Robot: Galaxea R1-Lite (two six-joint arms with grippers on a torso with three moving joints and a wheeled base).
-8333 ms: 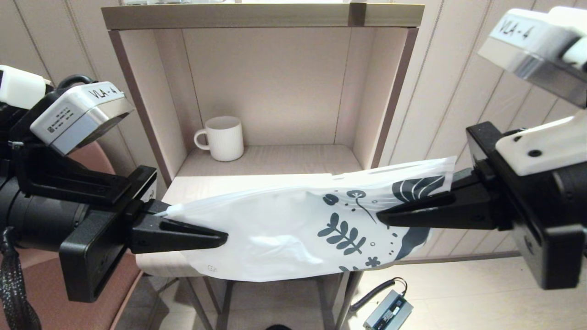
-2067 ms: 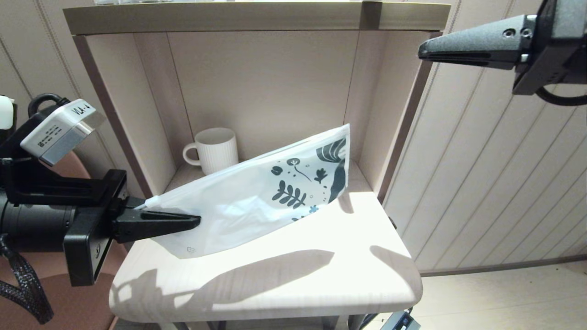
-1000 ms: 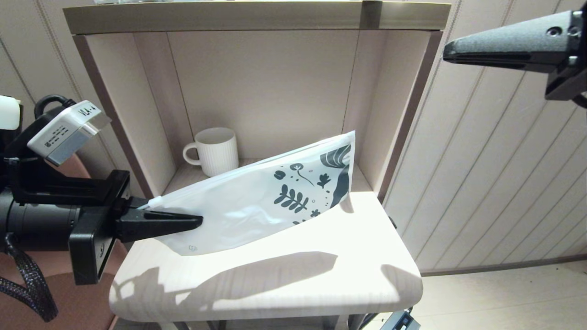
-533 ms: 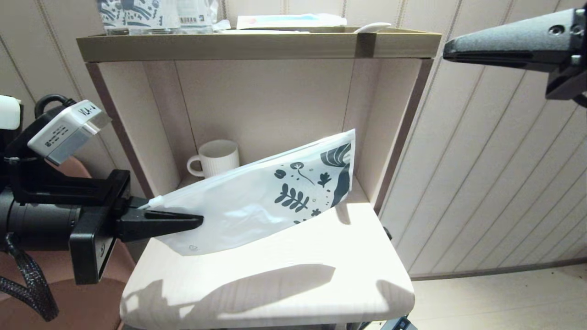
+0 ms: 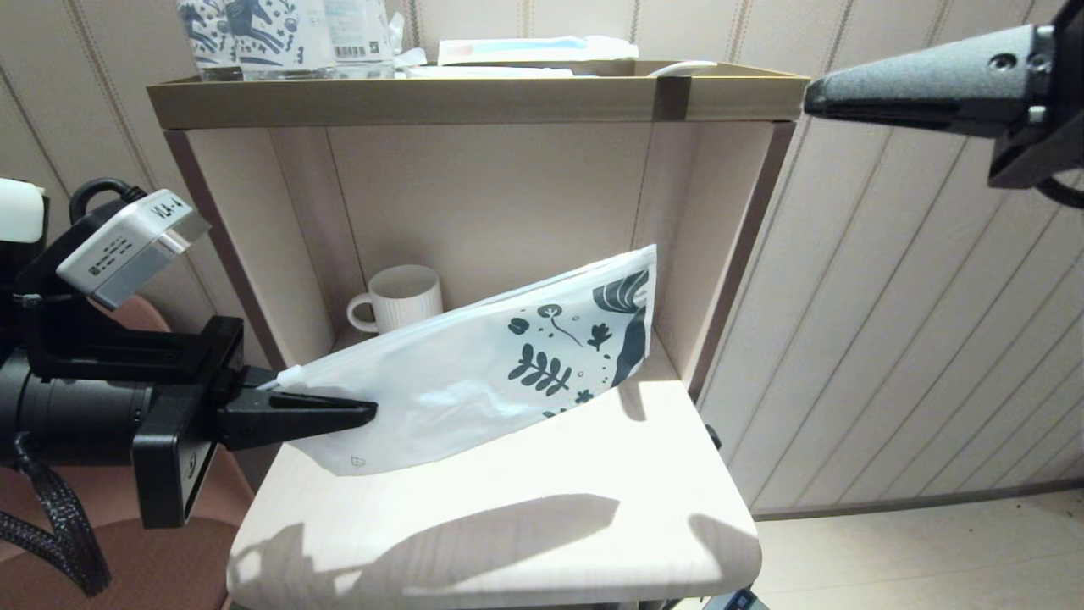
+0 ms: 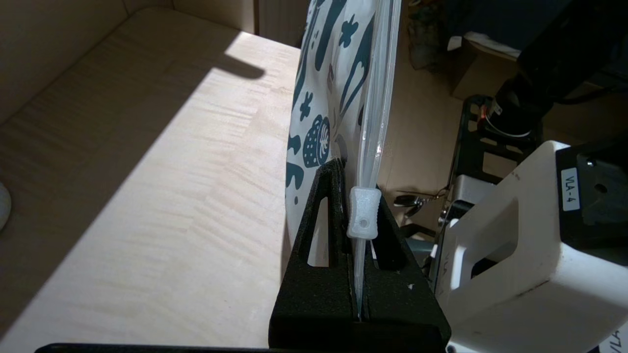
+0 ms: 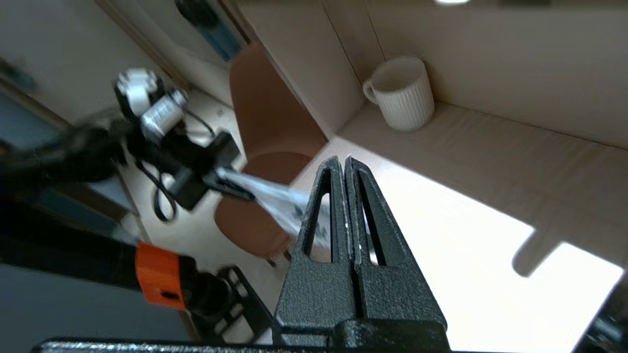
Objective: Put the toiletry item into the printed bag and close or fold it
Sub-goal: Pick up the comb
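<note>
The printed bag (image 5: 474, 381), white with a dark-blue leaf print at its far end, hangs slanted above the pale table (image 5: 550, 491), its printed end in front of the open shelf box. My left gripper (image 5: 368, 413) is shut on the bag's near corner. In the left wrist view the left gripper (image 6: 358, 181) pinches the zip strip right beside the white slider (image 6: 363, 213). My right gripper (image 5: 813, 100) is shut and empty, raised high at the right, well apart from the bag. The right gripper (image 7: 344, 159) points nearly level. The toiletry item is hidden.
A white ribbed mug (image 5: 398, 298) stands at the back left of the shelf box, behind the bag. On the shelf top (image 5: 474, 97) lie a horse-patterned package (image 5: 254, 34) and a flat pack (image 5: 533, 49). A brown chair (image 5: 127, 568) is at the lower left.
The whole picture has slid downward, so the camera has moved; the things on the shelf top now show. The left gripper still holds the bag the same way.
</note>
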